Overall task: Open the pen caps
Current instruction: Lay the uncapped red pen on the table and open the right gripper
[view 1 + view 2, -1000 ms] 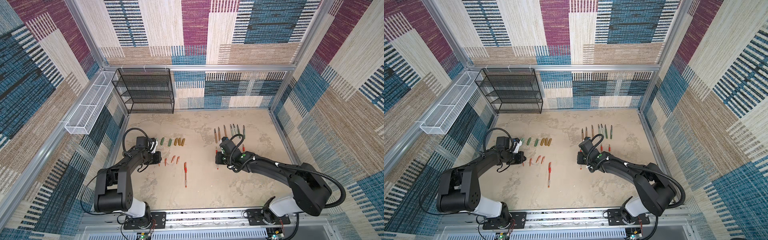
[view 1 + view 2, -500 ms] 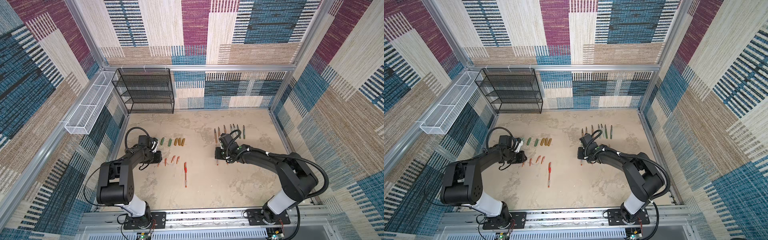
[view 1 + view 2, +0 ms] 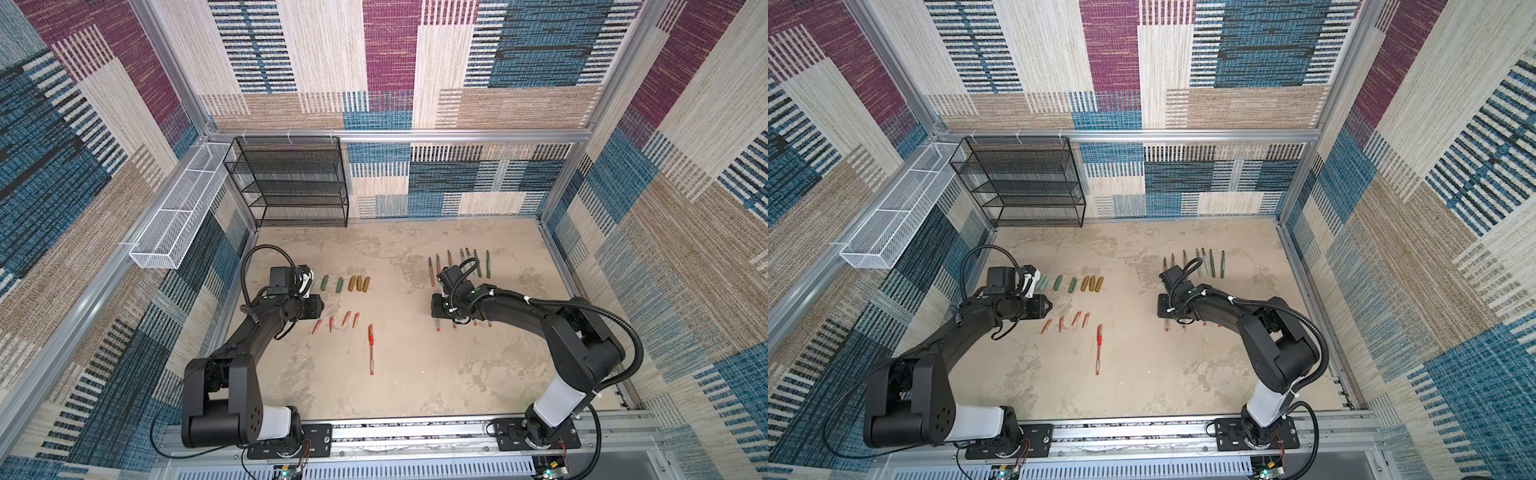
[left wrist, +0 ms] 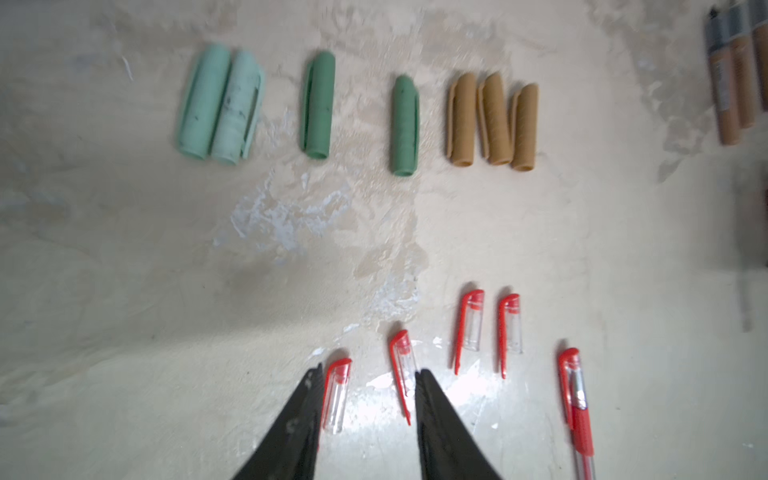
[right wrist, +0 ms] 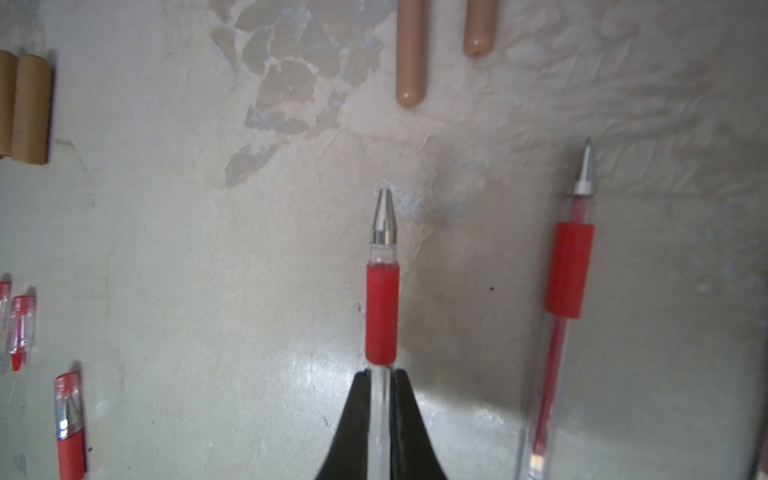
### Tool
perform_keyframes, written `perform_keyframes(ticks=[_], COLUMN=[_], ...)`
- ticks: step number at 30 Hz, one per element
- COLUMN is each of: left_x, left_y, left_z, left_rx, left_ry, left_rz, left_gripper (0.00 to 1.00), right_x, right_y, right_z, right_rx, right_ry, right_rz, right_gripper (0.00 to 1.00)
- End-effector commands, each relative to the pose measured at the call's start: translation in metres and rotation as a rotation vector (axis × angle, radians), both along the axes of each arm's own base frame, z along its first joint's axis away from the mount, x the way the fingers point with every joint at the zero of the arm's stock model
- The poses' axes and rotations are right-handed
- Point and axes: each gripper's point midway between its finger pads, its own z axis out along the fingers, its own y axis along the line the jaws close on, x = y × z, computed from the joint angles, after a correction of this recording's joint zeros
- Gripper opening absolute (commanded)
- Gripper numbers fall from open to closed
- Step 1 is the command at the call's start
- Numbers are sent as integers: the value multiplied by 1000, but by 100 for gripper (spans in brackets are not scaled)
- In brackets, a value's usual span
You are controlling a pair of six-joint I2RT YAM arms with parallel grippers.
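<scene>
Left gripper [image 4: 369, 370] had spread open, red caps [image 4: 336, 395] lying on the table below it. Right gripper [image 5: 382, 371] clamped an uncapped pen [image 5: 382, 311].

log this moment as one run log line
left gripper: open above loose red caps, holding nothing | right gripper: shut on uncapped red pen | pending: one capped red pen mid-table

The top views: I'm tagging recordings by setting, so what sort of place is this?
Probably a purpose-built robot test booth, not a home: patterned fabric walls on an aluminium frame, a left arm and right arm bolted to a front rail, and pen caps laid in sorted rows.
</scene>
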Motion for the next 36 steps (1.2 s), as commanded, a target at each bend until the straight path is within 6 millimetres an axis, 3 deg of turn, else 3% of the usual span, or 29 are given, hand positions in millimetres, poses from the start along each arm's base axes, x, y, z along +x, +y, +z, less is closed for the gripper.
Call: perform_keyframes(ticks=[1, 7, 16, 19, 25, 30, 36], left_x=[-1, -10, -12, -13, -12, -11, -10], left_y=[-3, -8, -13, -13, -13, -11, -8], left_z=[16, 42, 59, 62, 63, 64, 64], left_rx=[-20, -34, -81, -85, -84, -90, -104], left_ry=[-80, -172, -220, -214, -225, -228, -219], left_rz=[-9, -38, -44, -44, -48, -43, -26], left_gripper=[42, 42, 43, 44, 45, 46, 46], right_x=[3, 5, 10, 14, 16, -2, -46], right_y=[-8, -17, -19, -13, -4, 30, 92], right_z=[-5, -11, -11, 1, 45, 69, 54], right_rx=[-47, -101, -143, -123, -73, -12, 6], right_ry=[5, 28, 42, 41, -28, -68, -14], right_rz=[-22, -50, -64, -57, -46, 44, 179], right_gripper=[9, 13, 26, 29, 33, 36, 41])
